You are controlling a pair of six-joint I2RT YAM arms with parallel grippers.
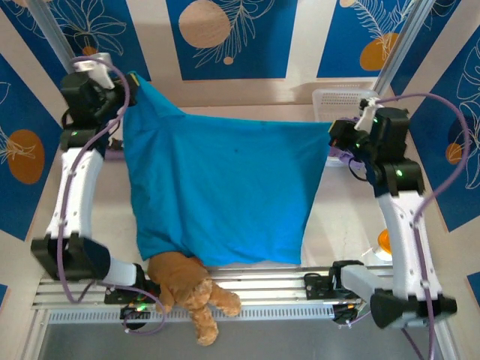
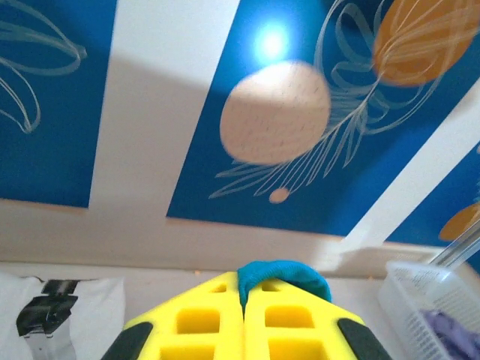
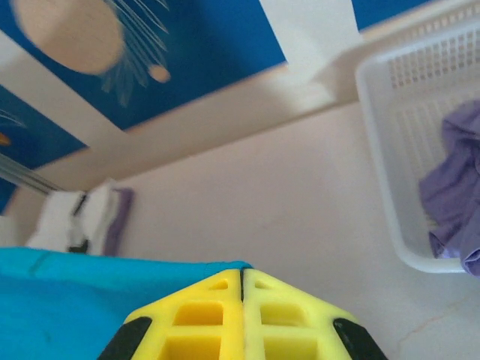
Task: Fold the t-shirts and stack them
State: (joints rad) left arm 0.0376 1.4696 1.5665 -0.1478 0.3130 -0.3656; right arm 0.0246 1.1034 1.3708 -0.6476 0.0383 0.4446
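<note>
**Teal t-shirt held spread between both grippers**

We see the teal t-shirt held up and stretched wide between the two arms, above the middle of the table. Its top edge runs from the left gripper, the one farther back, across to the right gripper, and sags a little between them. The cloth drapes toward the near side. Its lower hem lies over the teddy bear, part of which sticks out from under the hem at the near rail, between the arm bases.

Left gripper: in the left wrist view the yellow fingers are pressed together with no gap. A bunched fold of the teal cloth is pinched at their tips and pokes out just beyond them.

Right gripper: in the right wrist view the fingers are likewise closed tight, with an edge of the teal t-shirt caught between them. The cloth spreads away to the left of the fingers.

Other shirts: the white t-shirt with black blotches lies on the table at the far left. In the right wrist view it looks folded, with a lavender layer touching it; we cannot tell whether that layer is under or beside it. A lavender t-shirt lies crumpled inside the white plastic basket at the far right of the table, well apart from the teal one.
</note>
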